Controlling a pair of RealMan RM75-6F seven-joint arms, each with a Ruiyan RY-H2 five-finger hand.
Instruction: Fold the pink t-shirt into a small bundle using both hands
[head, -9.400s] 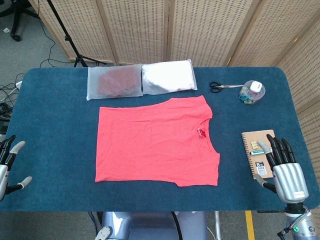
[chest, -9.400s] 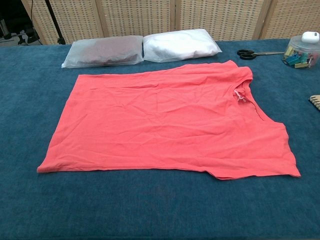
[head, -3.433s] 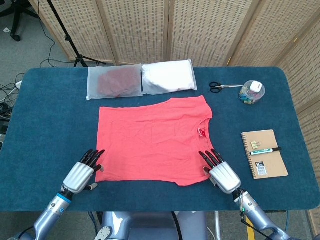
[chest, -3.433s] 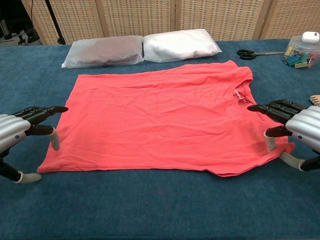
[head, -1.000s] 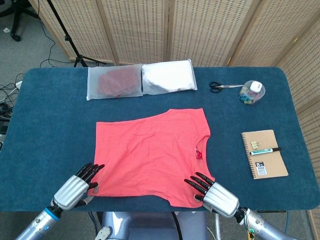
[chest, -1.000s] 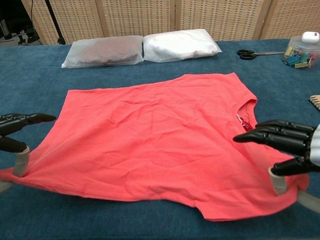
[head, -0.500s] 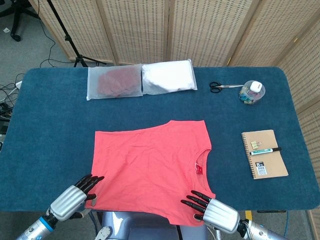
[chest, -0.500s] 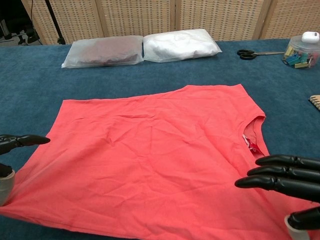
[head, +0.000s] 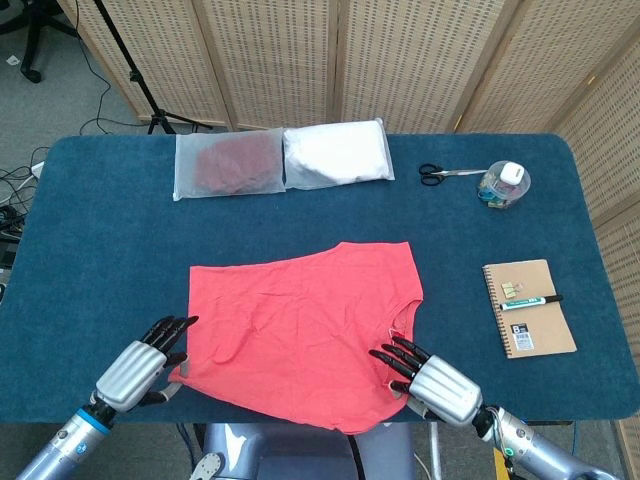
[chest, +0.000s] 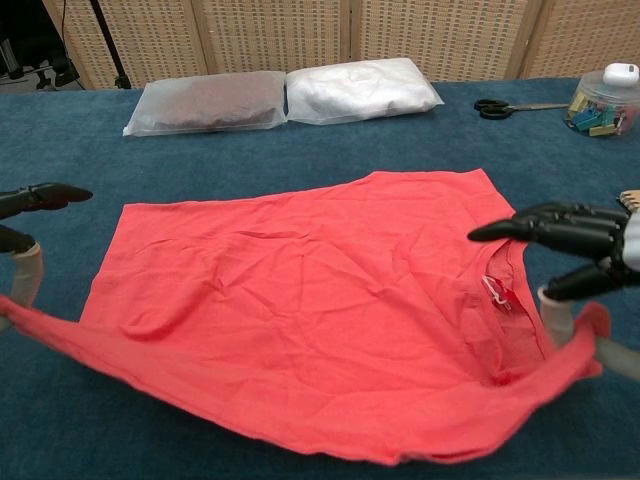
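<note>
Blue table (head: 100, 240): left hand (head: 138, 369), right hand (head: 430, 384) pinch lifted pink t-shirt (head: 300, 320) corners.

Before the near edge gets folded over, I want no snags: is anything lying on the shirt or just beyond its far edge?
Nothing visible. The pink cotton t-shirt is bare on top, and open blue table separates its far edge from the two clear plastic garment bags.

Blue table (head: 100, 260) carries the shirt (head: 300, 320), two bagged bundles (head: 283, 160), scissors (head: 445, 174), a tub (head: 504, 184) seemingly of clips, a notebook (head: 528, 308).
</note>
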